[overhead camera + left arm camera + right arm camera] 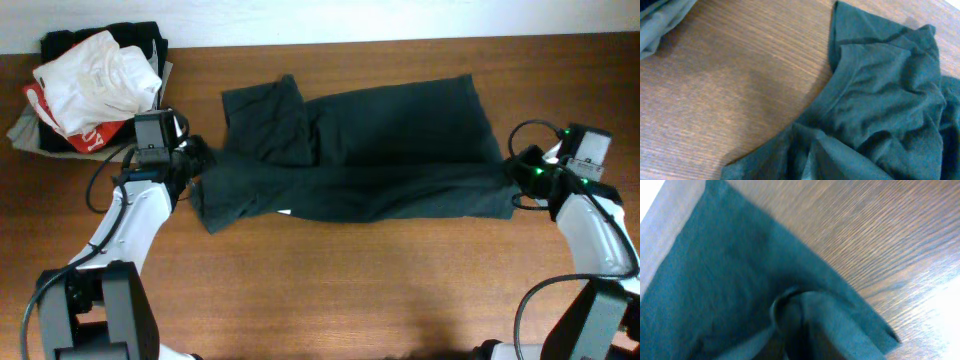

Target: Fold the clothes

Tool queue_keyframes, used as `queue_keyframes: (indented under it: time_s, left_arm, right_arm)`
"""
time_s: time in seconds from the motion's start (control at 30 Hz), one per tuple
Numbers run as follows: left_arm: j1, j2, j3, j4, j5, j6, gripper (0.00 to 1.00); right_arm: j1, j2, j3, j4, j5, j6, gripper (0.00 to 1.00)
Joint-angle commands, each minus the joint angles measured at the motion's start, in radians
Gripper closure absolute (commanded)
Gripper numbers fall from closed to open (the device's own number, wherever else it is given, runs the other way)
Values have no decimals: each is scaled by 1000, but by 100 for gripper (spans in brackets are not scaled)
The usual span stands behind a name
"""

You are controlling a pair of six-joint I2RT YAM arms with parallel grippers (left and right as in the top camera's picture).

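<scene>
A dark green shirt [380, 150] lies stretched across the table, its near long edge folded up over itself. My left gripper [197, 160] is at the shirt's left end by the collar and sleeve. It is slightly open at bunched cloth that rises toward the camera in the left wrist view [840, 155]. My right gripper [512, 172] is at the shirt's right end, slightly open at a fold of the hem, which shows in the right wrist view [805, 320]. The fingers themselves are hidden by cloth in both wrist views.
A pile of other clothes [95, 85], white, red and black, sits at the table's back left corner, close behind my left arm. Bare wood table [350, 290] lies in front of the shirt. The table's back edge meets a white wall.
</scene>
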Motion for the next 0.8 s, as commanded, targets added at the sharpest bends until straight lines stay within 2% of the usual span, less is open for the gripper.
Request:
queue_keyframes:
  time_s: [0.0, 0.07, 0.27, 0.3, 0.33, 0.37, 0.47, 0.5, 0.6, 0.7, 0.77]
  left_arm:
    - [-12, 19, 0, 15, -13, 42, 3]
    - [-11, 6, 10, -18, -13, 73, 1]
    - [-11, -101, 114, -348, 8, 76, 2]
    - [-12, -109, 115, -408, 45, 76, 9]
    - [-16, -106, 114, -454, 70, 75, 23]
    - [-24, -98, 111, -497, 89, 75, 33]
    - [-52, -63, 97, -558, 126, 75, 71]
    - [-61, -48, 92, -564, 138, 75, 78]
    - [-86, 7, 85, -559, 156, 75, 91]
    - [-90, 53, 85, -544, 156, 75, 99]
    - [-90, 97, 85, -525, 153, 75, 99]
  right_arm:
    - [42, 32, 22, 6, 16, -47, 11]
    - [41, 28, 51, -28, 17, -89, 1]
    - [8, 28, 288, -380, -8, -150, 1]
    - [18, 28, 297, -429, -29, -172, 1]
    - [27, 31, 293, -460, -29, -171, 3]
    - [40, 39, 285, -483, -29, -175, 8]
    - [83, 71, 253, -504, -29, -183, 42]
    - [101, 87, 239, -502, -23, -186, 52]
    - [135, 146, 222, -497, -10, -186, 76]
    - [147, 196, 222, -488, -10, -185, 83]
    - [148, 233, 222, -477, -6, -185, 87]
